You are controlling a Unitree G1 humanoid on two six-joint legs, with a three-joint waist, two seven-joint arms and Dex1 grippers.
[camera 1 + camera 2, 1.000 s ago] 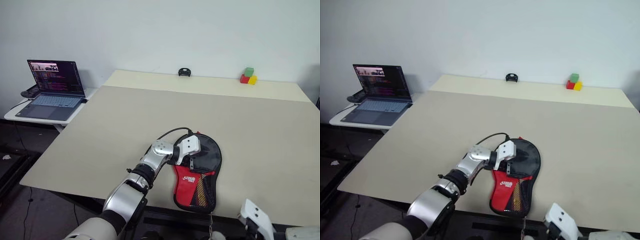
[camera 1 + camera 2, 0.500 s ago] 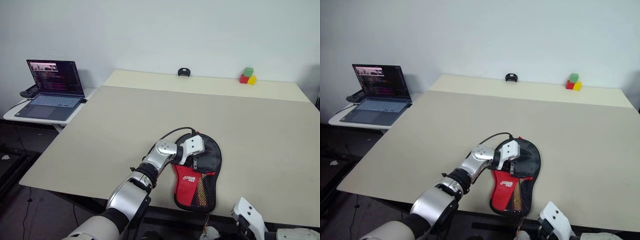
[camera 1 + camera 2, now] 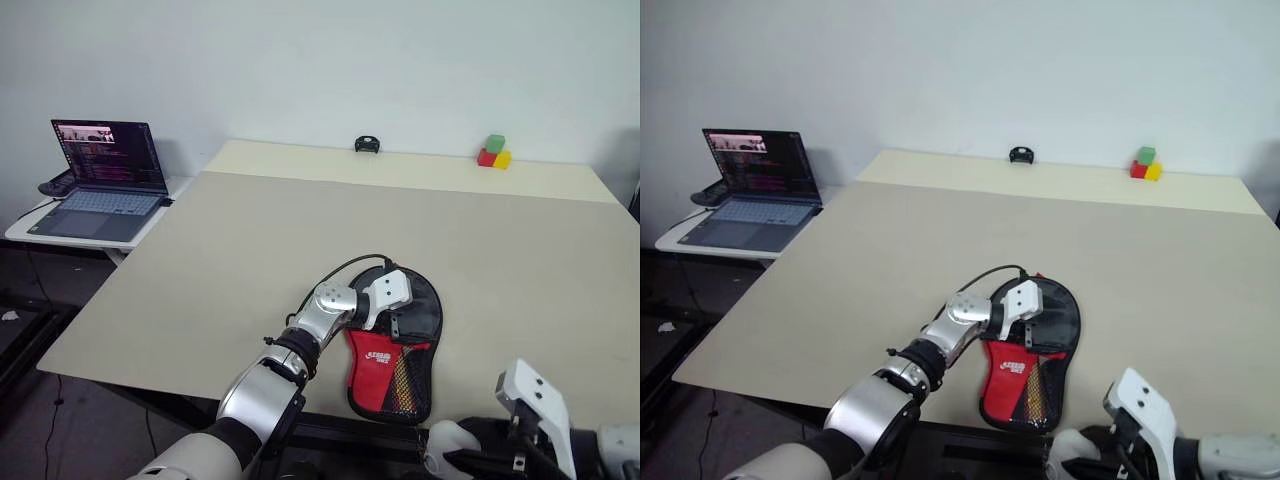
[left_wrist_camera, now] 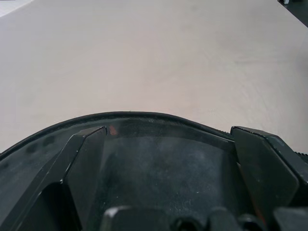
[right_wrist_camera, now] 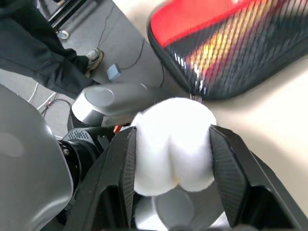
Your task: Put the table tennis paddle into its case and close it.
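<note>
The wide-open left end effector [image 3: 392, 322] presses the case [image 3: 392, 350], whose long axis points toward the table's near edge; the right end effector [image 5: 173, 139] is half open around something white.

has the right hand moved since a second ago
Yes. The right hand has risen and shifted right, judged against the case lying at the table's near edge.

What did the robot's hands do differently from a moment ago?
The right gripper rose higher at the table's near edge, with a white lump between its fingers. The left gripper stayed pressed on the case, jaws spread wide. The case, laptop and colored blocks stayed put.
</note>
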